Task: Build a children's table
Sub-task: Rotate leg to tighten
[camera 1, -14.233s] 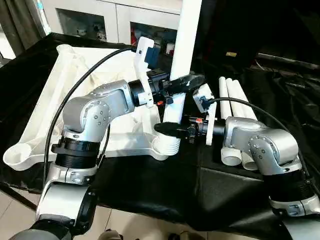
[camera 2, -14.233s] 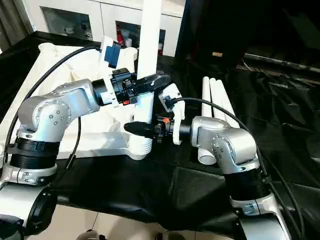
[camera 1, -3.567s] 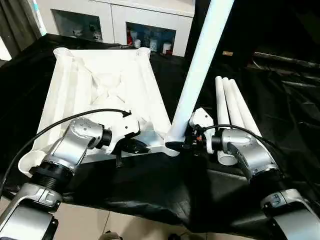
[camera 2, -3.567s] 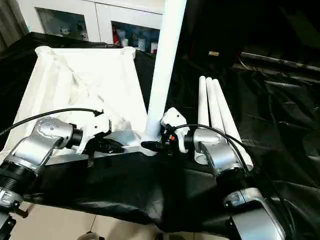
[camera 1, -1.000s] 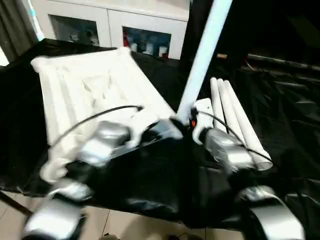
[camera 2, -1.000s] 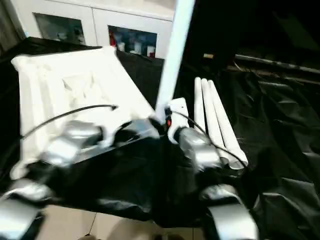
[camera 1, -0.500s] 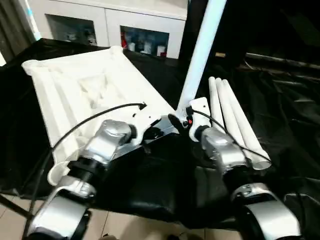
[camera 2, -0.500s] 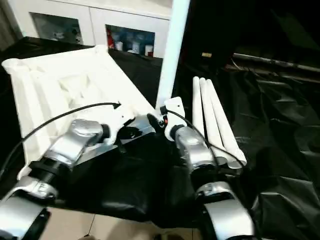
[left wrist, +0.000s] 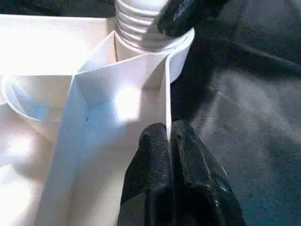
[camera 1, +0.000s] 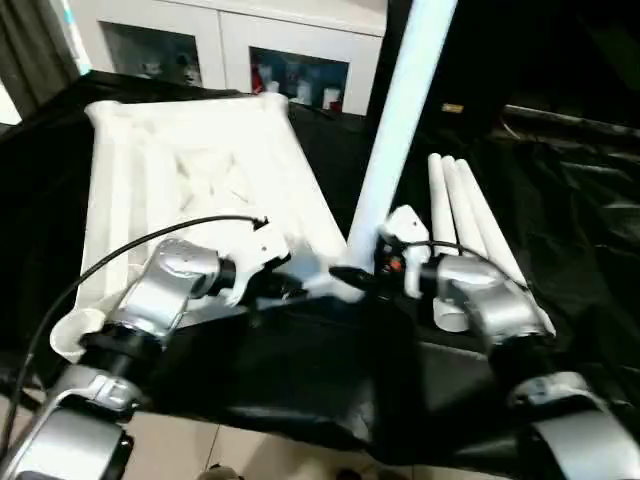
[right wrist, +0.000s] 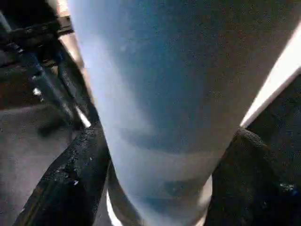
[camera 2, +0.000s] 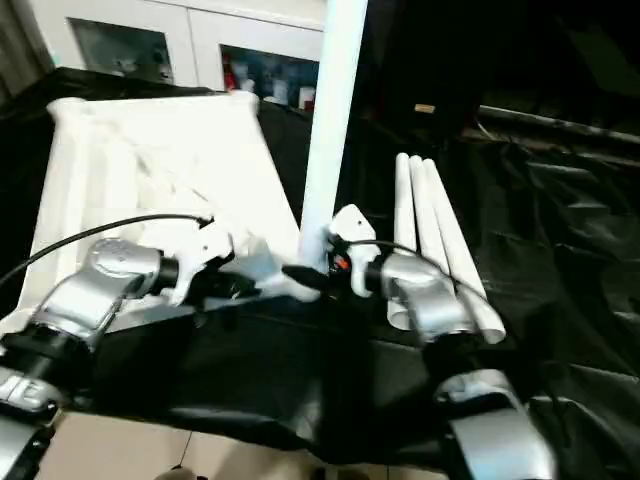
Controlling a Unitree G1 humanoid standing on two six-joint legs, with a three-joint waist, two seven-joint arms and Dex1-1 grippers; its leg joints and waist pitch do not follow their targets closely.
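A work surface draped in glossy black sheeting is seen, with white cabinets with glass doors behind it and pale floor tiles at the near edge. On the sheeting the white plastic tabletop with ribbed underside is laid upside down. One long white tube leg stands upright in the round socket at the top's near right corner, its ribbed collar seated in the socket. Three further white tube legs are laid side by side on the sheeting, just to the right of the standing leg.

The left gripper is seen with its two black fingers pressed together on a thin upright rib of the tabletop, near that corner socket. The right gripper is set around the base of the standing leg, its black fingers spread wide, one on each side of the tube and lying close against it.
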